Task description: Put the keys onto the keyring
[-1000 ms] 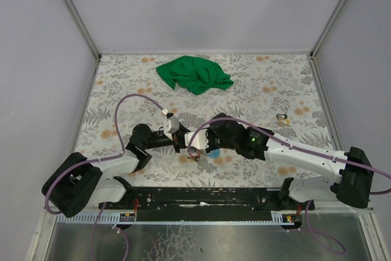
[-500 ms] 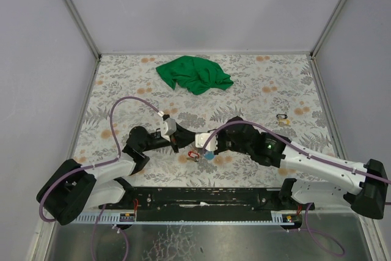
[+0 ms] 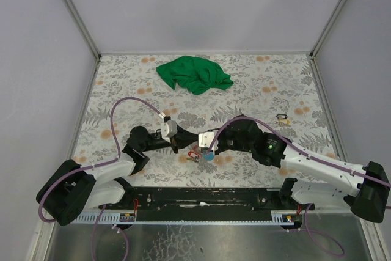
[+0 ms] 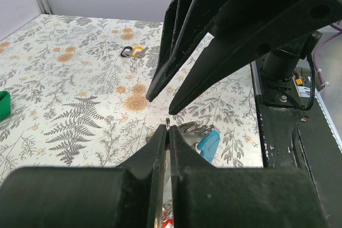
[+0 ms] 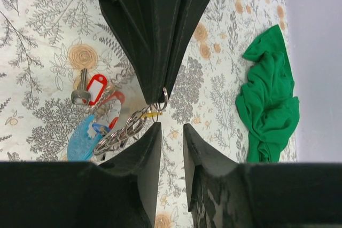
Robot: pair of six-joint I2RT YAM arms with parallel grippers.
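My left gripper (image 3: 178,145) is shut on the keyring (image 5: 163,100), a thin metal ring pinched edge-on at its fingertips (image 4: 168,131). A chain of small rings (image 5: 125,129) hangs from it down to the keys. The red-tagged key (image 5: 94,88) and the light blue tag (image 5: 83,133) hang bunched above the table under the chain. Whether each key is threaded on, I cannot tell. My right gripper (image 5: 171,127) faces the left one, tips just short of the ring, open with nothing between its fingers. From above, the bunch (image 3: 200,154) sits between both grippers.
A crumpled green cloth (image 3: 194,74) lies at the back centre. A tiny dark-and-yellow item (image 3: 282,117) sits at mid right. The black rail (image 3: 208,197) of the arm bases runs along the near edge. Grey walls enclose the floral table (image 3: 122,90).
My right gripper has opened and let go, drawing back slightly to the right. The left gripper stayed shut on the ring and shifted a little to the left.
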